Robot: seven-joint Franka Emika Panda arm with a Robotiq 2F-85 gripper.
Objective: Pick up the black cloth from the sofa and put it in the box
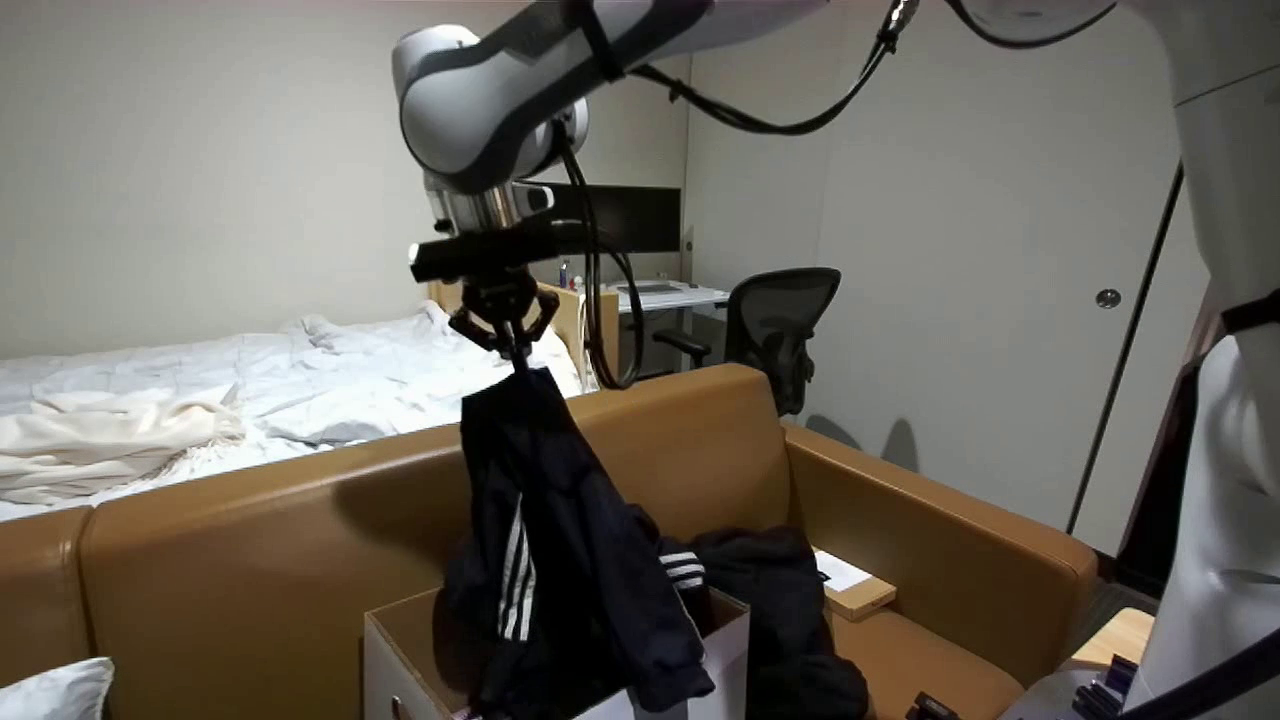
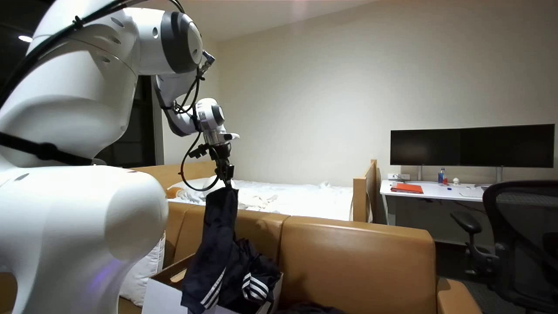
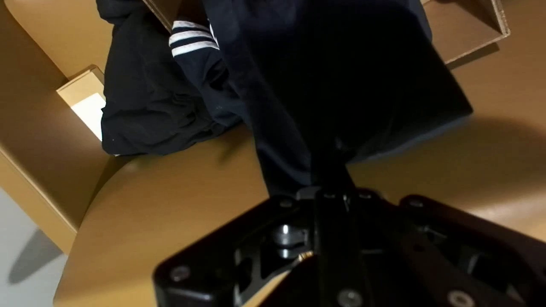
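Note:
My gripper (image 1: 518, 358) is shut on the top end of the black cloth (image 1: 580, 520), which has white stripes. Held above the box (image 1: 385, 665), the cloth hangs down in a long fold. Its lower part spreads into the box opening, and one end drapes over the near rim, as the black cloth (image 2: 216, 231) also shows in an exterior view. In the wrist view the fabric runs away from the closed fingertips, which are dark against it. The tan sofa (image 1: 250, 570) stands around and behind the box. Much of the box's inside is hidden by the cloth.
Another dark garment (image 1: 775, 610) lies on the sofa seat beside the box. Near the sofa arm is a flat cardboard package (image 1: 860, 595) with a white label. A white pillow (image 2: 144, 279) rests on the box's left side. Behind the sofa back stands a bed (image 1: 300, 385).

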